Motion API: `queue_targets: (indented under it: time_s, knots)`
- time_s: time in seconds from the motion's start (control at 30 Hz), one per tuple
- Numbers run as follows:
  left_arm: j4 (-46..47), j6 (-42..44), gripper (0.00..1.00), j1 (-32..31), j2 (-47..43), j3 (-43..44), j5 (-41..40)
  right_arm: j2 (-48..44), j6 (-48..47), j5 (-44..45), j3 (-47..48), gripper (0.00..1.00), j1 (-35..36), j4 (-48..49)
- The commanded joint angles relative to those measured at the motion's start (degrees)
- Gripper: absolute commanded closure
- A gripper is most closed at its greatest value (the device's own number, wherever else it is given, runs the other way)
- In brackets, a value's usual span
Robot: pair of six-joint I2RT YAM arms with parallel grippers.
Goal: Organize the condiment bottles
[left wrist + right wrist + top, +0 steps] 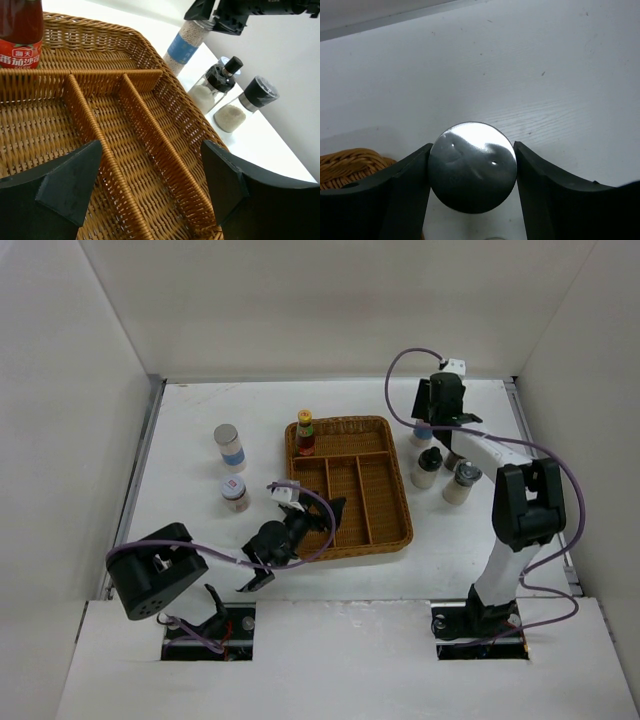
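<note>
Black fingers of the right gripper (pixel 472 160) are pinching the silver lid of a blue-banded white cylinder (pixel 182 47) just right of the wicker tray (pixel 347 422), likely gripping high so it lifts clear of its neighbours. The left gripper (pixel 150 180) is hovering wide open, holding nothing, over the tray's near compartments; only the red sauce bottle (pixel 305 432) is standing inside, in the far-left compartment.

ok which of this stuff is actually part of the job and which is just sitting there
Job:
red sauce bottle
left blue-banded cylinder
right blue-banded cylinder, in the right gripper
red-marked jar
black-capped bottle
shaker

Just there:
wicker tray, only the holder
</note>
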Motion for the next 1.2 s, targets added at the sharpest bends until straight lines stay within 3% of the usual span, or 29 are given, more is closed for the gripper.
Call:
queue_targets:
  time_s: [0.0,0.13,0.27,0.77,1.0,1.17]
  knots:
    - [5.1,-0.8,0.21,0.8,0.5,-0.4,0.0,-7.0,-2.4,1.1,-0.6,0.5,1.4,10.9]
    - [5.8,-0.9,0.21,1.2,1.0,-0.5,-0.1,-14.3,-3.7,-1.2,-1.5,0.5,6.8,13.8]
    - [6.0,-1.0,0.21,1.3,0.9,-0.7,-0.1,-14.7,-3.0,-4.8,-0.4,0.49,11.7,12.7]
    - [6.2,-1.7,0.21,1.8,1.6,-0.8,0.2,2.0,-0.6,-7.2,6.7,0.44,22.3,13.3]
    - [6.2,-1.8,0.21,1.8,1.4,-0.8,0.3,1.1,-1.0,-4.6,4.3,0.15,23.8,12.3]
    - [6.2,-1.8,0.21,1.8,0.9,-0.9,0.2,-11.0,-0.4,-3.3,-2.9,0.01,23.7,12.6]
